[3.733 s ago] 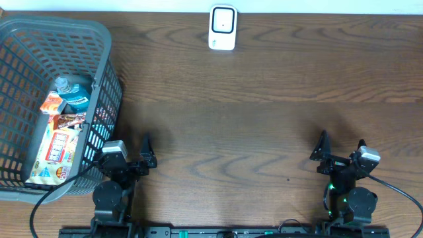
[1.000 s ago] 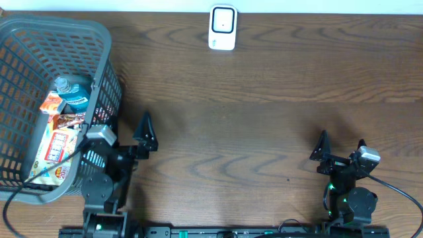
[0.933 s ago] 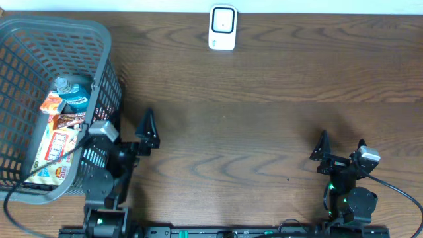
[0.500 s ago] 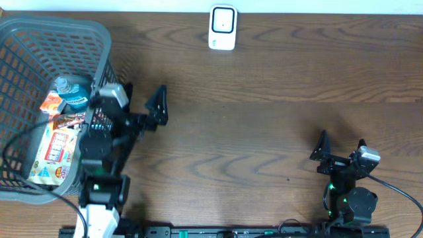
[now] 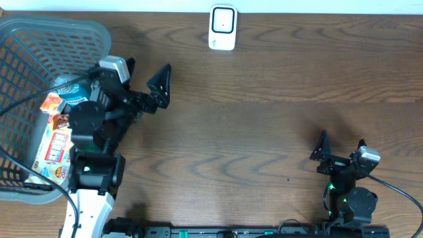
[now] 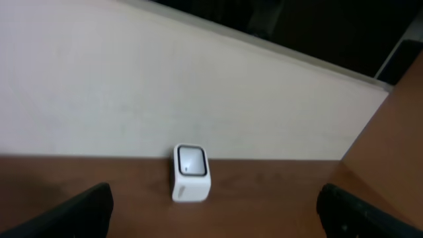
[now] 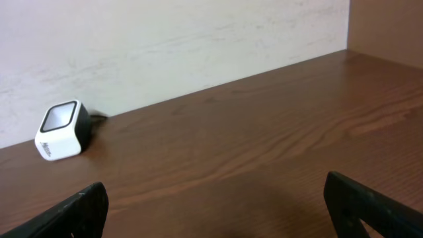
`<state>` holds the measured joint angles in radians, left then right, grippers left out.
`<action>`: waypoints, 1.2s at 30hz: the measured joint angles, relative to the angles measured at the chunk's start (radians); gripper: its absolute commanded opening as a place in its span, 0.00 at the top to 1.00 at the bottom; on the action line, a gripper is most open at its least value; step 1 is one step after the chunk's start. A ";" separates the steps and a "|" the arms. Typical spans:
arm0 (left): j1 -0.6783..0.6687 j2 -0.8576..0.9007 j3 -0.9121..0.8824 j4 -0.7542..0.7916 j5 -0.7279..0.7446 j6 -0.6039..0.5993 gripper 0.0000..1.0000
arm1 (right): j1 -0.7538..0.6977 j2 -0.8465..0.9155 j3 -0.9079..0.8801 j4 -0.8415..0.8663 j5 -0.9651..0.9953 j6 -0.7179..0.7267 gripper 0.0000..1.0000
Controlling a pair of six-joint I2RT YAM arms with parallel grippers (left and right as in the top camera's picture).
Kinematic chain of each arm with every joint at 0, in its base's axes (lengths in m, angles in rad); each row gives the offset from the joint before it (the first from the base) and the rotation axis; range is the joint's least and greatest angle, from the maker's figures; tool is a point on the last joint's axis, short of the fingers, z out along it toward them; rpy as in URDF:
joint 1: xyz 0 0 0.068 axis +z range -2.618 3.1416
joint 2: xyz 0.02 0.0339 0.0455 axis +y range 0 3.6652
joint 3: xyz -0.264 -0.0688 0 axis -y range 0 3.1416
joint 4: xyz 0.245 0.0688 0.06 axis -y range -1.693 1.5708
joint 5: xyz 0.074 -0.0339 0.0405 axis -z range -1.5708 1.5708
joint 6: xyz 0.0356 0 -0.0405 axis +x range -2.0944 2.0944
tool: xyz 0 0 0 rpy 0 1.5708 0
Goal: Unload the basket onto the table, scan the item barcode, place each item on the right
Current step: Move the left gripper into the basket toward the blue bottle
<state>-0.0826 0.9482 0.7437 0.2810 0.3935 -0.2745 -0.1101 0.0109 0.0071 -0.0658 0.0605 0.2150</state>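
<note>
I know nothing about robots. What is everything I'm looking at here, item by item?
table: one, dark brown wood, under everything
wall: one, pale, behind the table's far edge
scanner: one, white with a dark window, far edge, near the middle
basket: one, grey plastic mesh, far left
bottle: one, blue, inside the basket
orange packet: one, orange, inside the basket beside the bottle
large snack packet: one, white and yellow, inside the basket, nearer side
left pincer: one, black, open and holding nothing, raised beside the basket
right pincer: one, black, open and holding nothing, near right
</note>
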 measured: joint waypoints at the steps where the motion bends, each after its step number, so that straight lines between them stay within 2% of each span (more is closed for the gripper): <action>1: 0.000 0.000 0.022 -0.014 0.001 0.014 0.02 | 0.000 0.000 0.000 0.000 0.000 0.000 0.01; 4: 0.002 0.000 0.089 -0.073 0.000 0.060 0.02 | 0.000 0.000 0.000 0.000 0.000 0.000 0.01; 7: 0.020 0.000 0.171 -0.211 -0.027 0.097 0.02 | 0.000 0.000 0.000 0.000 0.000 0.000 0.01; 12: 0.106 0.000 0.283 -0.382 -0.082 0.162 0.02 | 0.000 0.000 0.000 0.000 0.000 0.000 0.01; 18: 0.201 -0.029 0.336 -0.401 -0.105 0.243 0.02 | 0.000 0.000 0.000 0.000 0.000 0.000 0.01; 24: 0.248 -0.108 0.336 -0.391 -0.095 0.251 0.02 | 0.000 0.000 0.000 0.000 0.000 0.000 0.01; 27: 0.262 -0.144 0.336 -0.396 -0.106 0.206 0.02 | 0.000 0.000 0.000 0.000 0.000 0.000 0.01; 29: 0.269 -0.161 0.342 -0.438 -0.163 0.153 0.02 | 0.000 0.000 0.000 0.000 0.000 0.000 0.01; 32: 0.273 -0.158 0.345 -0.510 -0.317 0.041 0.02 | 0.000 0.000 0.000 0.000 0.000 0.000 0.01; 36: 0.273 -0.089 0.348 -0.513 -0.507 -0.061 0.02 | 0.000 0.000 0.000 0.000 0.000 0.000 0.01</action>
<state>0.1902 0.8589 1.0916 -0.2317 -0.1139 -0.3351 -0.1101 0.0109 0.0071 -0.0658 0.0605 0.2150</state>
